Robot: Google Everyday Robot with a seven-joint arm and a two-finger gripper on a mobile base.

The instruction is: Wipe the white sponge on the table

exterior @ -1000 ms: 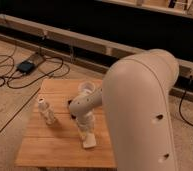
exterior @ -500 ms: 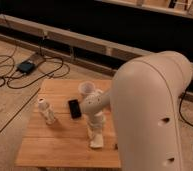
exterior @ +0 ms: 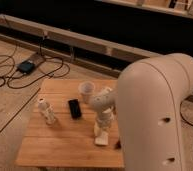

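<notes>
The white sponge (exterior: 101, 139) lies flat on the table (exterior: 60, 145), near its front right part. My gripper (exterior: 103, 131) points straight down from the white wrist and is shut on the sponge's top, pressing it onto the wood. My large white arm segment fills the right side of the view and hides the table's right edge.
A black phone (exterior: 74, 108) lies mid-table, left of the gripper. A pale translucent cup (exterior: 86, 91) stands behind it. An upright white bottle (exterior: 46, 111) stands at the left. Cables and a dark box (exterior: 26, 66) lie on the floor at the back left.
My gripper has slid to the right across the table with the sponge under it. The black phone, hidden at first, now shows in full.
</notes>
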